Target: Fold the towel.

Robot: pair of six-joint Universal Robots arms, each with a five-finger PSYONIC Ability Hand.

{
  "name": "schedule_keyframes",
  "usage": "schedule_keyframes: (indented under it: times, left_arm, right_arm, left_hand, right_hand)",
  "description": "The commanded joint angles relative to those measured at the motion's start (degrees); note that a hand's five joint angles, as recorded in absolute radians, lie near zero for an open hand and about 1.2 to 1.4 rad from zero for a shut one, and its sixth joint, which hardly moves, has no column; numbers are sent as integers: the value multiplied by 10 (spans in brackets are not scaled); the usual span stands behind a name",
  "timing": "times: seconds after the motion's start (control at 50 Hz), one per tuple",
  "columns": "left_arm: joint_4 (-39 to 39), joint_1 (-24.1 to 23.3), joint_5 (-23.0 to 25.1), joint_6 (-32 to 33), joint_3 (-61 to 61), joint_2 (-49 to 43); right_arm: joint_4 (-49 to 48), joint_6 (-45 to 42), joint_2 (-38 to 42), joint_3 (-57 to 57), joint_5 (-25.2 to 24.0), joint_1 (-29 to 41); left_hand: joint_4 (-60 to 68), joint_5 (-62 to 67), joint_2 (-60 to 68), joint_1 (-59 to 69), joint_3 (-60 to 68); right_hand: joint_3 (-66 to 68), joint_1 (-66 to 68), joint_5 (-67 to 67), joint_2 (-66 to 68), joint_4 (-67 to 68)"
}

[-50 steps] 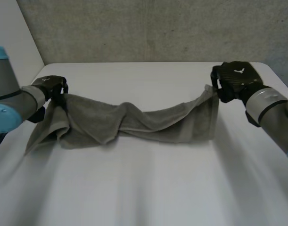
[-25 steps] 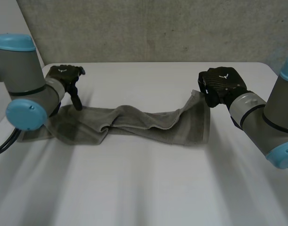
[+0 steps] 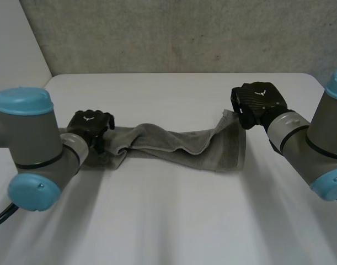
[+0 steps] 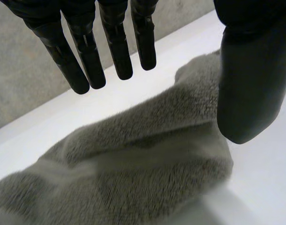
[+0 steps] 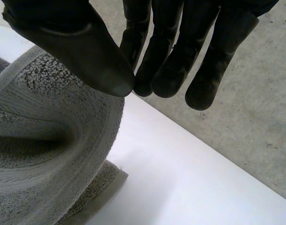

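The white table (image 3: 174, 221) carries the grey towel (image 3: 179, 141), bunched in a long strip from its left side toward its right edge. The left hand (image 3: 90, 124) hovers over the towel's left end, fingers straight. The right hand (image 3: 259, 102) pinches the raised right corner.

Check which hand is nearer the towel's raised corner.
Right. The right hand is right at the raised corner of the towel. The left hand is over the towel's opposite end, which lies low on the table.
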Motion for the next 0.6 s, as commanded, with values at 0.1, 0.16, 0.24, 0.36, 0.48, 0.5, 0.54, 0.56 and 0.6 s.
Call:
schedule_keyframes:
  times: [0.1, 0.16, 0.24, 0.36, 0.48, 0.5, 0.54, 0.56, 0.6]
  left_arm:
    - [15, -53, -4, 1, 45, -54]
    - [15, -54, -6, 2, 61, -67]
    - [14, -54, -8, 4, 86, -87]
    - [14, -54, -18, 4, 112, -104]
    - [14, -53, -56, 5, 129, -117]
    - [14, -52, -60, 7, 131, -117]
    - [15, -51, -61, 10, 132, -117]
    - [16, -51, -60, 10, 136, -119]
    - [16, -51, -62, 10, 142, -124]
  right_arm:
    - [-1, 0, 1, 9, 0, 0]
    - [-1, -2, 2, 10, 0, 0]
    - [-1, -10, 7, 10, 0, 0]
    - [-1, -17, 9, 12, 1, 1]
    - [-1, -18, 9, 13, 0, 2]
    - [-1, -18, 10, 13, 0, 2]
    - [-1, -18, 11, 13, 0, 2]
    - [-1, -18, 12, 13, 0, 2]
    - [-1, -18, 13, 13, 0, 2]
  left_hand:
    - [-58, -151, -54, -59, -58]
    - [-55, -147, -51, -55, -54]
    - [-46, -139, -42, -47, -46]
    - [-33, -125, -29, -33, -33]
    - [6, -87, 10, 5, 6]
    - [21, -72, 25, 20, 21]
    - [31, -62, 35, 31, 31]
    - [38, -55, 42, 37, 38]
    - [48, -45, 52, 47, 48]
  right_hand:
    - [32, 32, 30, 41, 34]
    - [32, 32, 30, 41, 34]
    - [32, 32, 30, 41, 34]
    - [32, 32, 30, 41, 34]
    - [32, 32, 30, 41, 34]
    - [32, 32, 30, 41, 34]
    - [32, 32, 30, 41, 34]
    - [32, 32, 30, 41, 34]
    - [32, 32, 30, 41, 34]
